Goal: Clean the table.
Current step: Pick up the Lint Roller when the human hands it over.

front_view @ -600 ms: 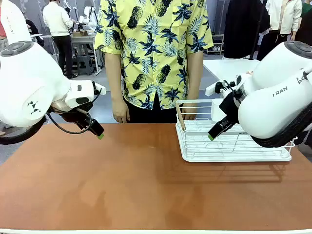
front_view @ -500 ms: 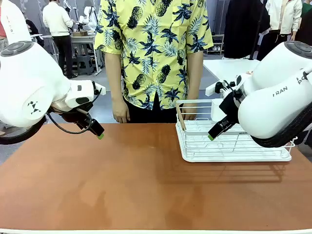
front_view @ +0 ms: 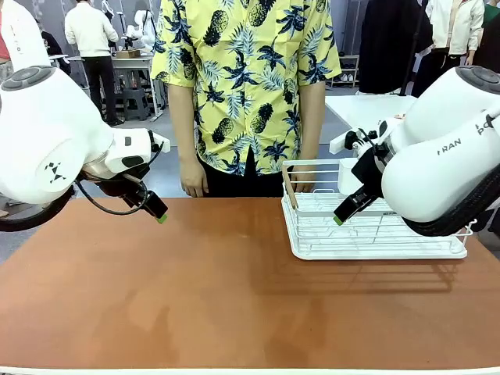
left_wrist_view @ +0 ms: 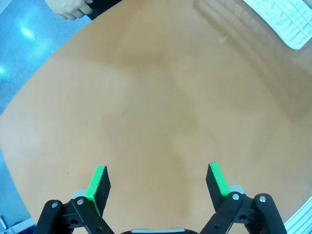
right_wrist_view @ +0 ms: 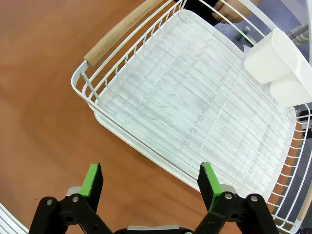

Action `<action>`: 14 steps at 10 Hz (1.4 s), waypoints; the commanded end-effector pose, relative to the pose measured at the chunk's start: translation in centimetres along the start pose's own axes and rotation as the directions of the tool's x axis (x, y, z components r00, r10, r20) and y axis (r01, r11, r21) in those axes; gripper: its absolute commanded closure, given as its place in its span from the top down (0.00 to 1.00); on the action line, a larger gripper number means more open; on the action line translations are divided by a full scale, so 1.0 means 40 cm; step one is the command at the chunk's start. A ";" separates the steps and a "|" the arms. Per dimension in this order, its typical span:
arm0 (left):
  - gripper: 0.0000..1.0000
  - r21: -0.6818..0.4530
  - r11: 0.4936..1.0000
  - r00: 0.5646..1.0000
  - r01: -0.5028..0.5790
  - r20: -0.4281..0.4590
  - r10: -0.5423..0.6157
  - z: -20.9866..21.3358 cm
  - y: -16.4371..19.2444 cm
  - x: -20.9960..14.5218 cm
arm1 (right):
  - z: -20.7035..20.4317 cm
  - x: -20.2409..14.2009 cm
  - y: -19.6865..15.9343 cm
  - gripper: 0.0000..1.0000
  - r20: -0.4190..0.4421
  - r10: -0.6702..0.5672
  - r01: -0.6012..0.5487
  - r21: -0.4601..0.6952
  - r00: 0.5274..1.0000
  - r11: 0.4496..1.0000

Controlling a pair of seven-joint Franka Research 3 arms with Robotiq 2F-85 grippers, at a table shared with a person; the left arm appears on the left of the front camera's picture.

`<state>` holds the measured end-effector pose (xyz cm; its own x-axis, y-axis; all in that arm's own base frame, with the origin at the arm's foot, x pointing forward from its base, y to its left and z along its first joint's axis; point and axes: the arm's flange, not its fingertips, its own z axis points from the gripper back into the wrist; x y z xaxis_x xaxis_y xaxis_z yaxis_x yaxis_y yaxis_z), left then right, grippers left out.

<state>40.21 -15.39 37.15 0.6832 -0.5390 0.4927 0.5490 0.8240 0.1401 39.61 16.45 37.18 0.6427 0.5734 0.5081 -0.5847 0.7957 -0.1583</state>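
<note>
Worktop (front_view: 234, 289) first: big reddish-brown slab w/ a thin pale edge, spanning the whole front view; top is smooth and matte, bare across left and middle; maybe faint darker patches toward the near edge, hard to be sure. My read on handling: rigid, heavy, not a thing to lift; cleaning it means working across the surface rather than gripping it; only the edge would offer any hold.

Next down, person (front_view: 246, 86) in a yellow print shirt at the far side, arms hanging; one hand (left_wrist_view: 73, 7) just beyond the far edge.

Then the white wire rack (front_view: 367, 255), sitting on the worktop at far right; prob light, stiff, a touch springy; best hold looks like the wooden handle (right_wrist_view: 122, 34) on its short side, or the rim wire; a white holder (right_wrist_view: 278, 68) hangs at its far rim.

Smallest now: left tool (left_wrist_view: 156, 168) hovers above bare worktop at the left, jaws spread wide, nothing between them; right tool (right_wrist_view: 148, 168) hangs over the rack's near edge, jaws wide too, empty.
</note>
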 end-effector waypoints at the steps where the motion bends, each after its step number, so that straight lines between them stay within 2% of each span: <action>1: 1.00 0.000 1.000 1.000 -0.003 0.000 0.003 0.000 0.003 -0.001 | 0.000 0.000 0.001 1.00 0.000 -0.001 0.001 0.001 1.000 1.000; 5: 1.00 0.000 1.000 1.000 0.000 0.000 0.000 0.000 0.000 0.000 | 0.000 0.000 0.000 1.00 0.000 0.000 0.000 0.000 1.000 1.000; 7: 1.00 -0.152 0.982 0.994 -0.114 -0.016 0.112 0.045 0.041 0.017 | 0.053 0.026 -0.044 1.00 -0.050 -0.146 0.152 0.172 0.988 0.973; 8: 1.00 -0.241 0.956 0.985 -0.170 -0.022 0.170 0.077 0.076 0.014 | 0.092 0.037 -0.084 1.00 -0.067 -0.227 0.237 0.246 0.972 0.940; 9: 1.00 -0.363 0.907 0.976 -0.213 -0.035 0.215 0.113 0.116 0.006 | 0.122 0.041 -0.132 1.00 -0.094 -0.306 0.320 0.306 0.947 0.897; 10: 1.00 -0.468 0.848 0.964 -0.250 -0.038 0.263 0.155 0.161 -0.011 | 0.146 0.040 -0.179 1.00 -0.139 -0.369 0.394 0.377 0.919 0.838; 11: 1.00 -0.603 0.752 0.953 -0.267 -0.052 0.297 0.197 0.209 -0.036 | 0.175 0.034 -0.230 1.00 -0.184 -0.434 0.469 0.451 0.882 0.759; 12: 1.00 -0.714 0.641 0.942 -0.281 -0.076 0.327 0.233 0.263 -0.078 | 0.206 0.020 -0.286 1.00 -0.229 -0.518 0.553 0.521 0.824 0.650; 14: 1.00 -0.840 0.477 0.916 -0.259 -0.058 0.396 0.247 0.330 -0.164 | 0.256 -0.042 -0.384 1.00 -0.299 -0.627 0.632 0.657 0.719 0.412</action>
<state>37.15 -0.69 45.76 0.8403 -0.1903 0.5076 0.5365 0.4263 -0.7283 41.74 2.71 48.02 0.9642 0.0480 0.2608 -0.2306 0.6376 0.7350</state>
